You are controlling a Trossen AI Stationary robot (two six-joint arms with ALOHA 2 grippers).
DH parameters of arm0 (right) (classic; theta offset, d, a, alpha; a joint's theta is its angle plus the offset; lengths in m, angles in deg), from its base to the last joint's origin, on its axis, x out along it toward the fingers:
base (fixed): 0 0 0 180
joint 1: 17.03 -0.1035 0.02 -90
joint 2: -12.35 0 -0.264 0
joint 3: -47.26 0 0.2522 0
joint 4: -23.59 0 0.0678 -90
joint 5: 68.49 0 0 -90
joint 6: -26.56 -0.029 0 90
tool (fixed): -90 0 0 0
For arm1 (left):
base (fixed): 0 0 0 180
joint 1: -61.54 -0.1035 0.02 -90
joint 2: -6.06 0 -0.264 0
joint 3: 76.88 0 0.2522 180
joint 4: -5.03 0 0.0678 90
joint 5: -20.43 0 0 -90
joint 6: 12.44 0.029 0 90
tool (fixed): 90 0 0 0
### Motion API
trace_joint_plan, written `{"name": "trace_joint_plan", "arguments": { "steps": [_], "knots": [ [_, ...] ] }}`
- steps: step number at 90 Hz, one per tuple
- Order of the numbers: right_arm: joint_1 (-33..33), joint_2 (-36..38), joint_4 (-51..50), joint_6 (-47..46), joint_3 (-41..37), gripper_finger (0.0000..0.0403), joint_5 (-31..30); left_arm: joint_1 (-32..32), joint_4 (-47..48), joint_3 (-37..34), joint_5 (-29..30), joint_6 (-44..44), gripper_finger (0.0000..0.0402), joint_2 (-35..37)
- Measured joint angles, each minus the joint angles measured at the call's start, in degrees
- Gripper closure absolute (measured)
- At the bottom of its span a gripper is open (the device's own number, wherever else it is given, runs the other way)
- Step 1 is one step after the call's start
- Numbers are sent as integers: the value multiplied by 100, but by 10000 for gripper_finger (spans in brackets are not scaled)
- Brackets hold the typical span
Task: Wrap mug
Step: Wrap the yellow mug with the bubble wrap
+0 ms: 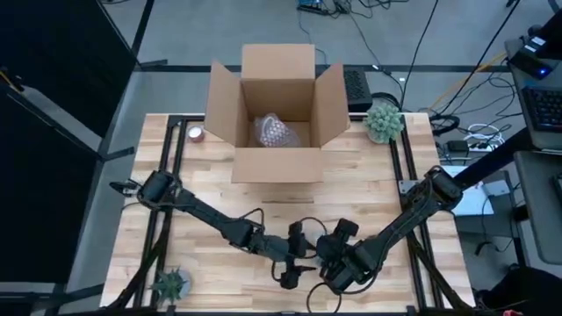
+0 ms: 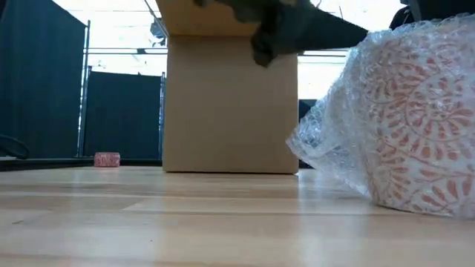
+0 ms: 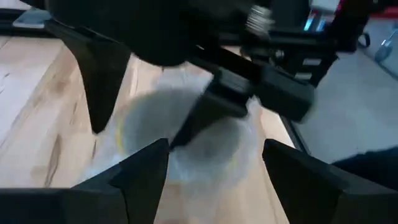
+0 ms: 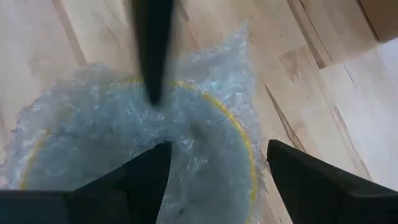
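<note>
Cardboard dominates my overhead view: an open box [image 1: 277,114] sits at the far middle of the wooden surface [image 1: 369,193], flaps spread, with a bubble-wrapped bundle [image 1: 277,132] inside. A small pink-and-white roll [image 1: 196,133] lies just left of the box, a green plant [image 1: 384,120] just right of it, and another small plant [image 1: 170,283] stands at the near left corner. Both arms reach inward and meet at the near middle edge, the left tool [image 1: 293,274] and right tool [image 1: 338,270] close together; I cannot make out the mug beneath them from here.

From the low camera, the mug [image 2: 423,126], white with an orange pattern and swathed in bubble wrap [image 2: 326,141], stands on the surface at the right, close to the lens, with the box behind it.

Through the left wrist camera, my left tool's fingers [image 3: 146,171] are spread above the wrap, with the other arm's finger dipping toward the mug's mouth.

Through the right wrist camera, the right tool's fingers [image 4: 311,174] are also spread, directly over the yellow-rimmed mug opening covered in wrap, pinching nothing.
</note>
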Motion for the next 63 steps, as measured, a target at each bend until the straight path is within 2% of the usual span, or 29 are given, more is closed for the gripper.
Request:
{"name": "trace_joint_plan", "arguments": {
  "steps": [21,50,63],
  "knots": [
    [2,61,6,42,-7,149,11,-53,-91,13,-52,-107,149,-166],
    [-2,896,-71,148,-9,149,70,-53,-93,15,-45,-109,149,-190],
    [47,1130,-114,152,-7,149,284,-53,-104,15,-44,-116,149,-193]
  ]
}}
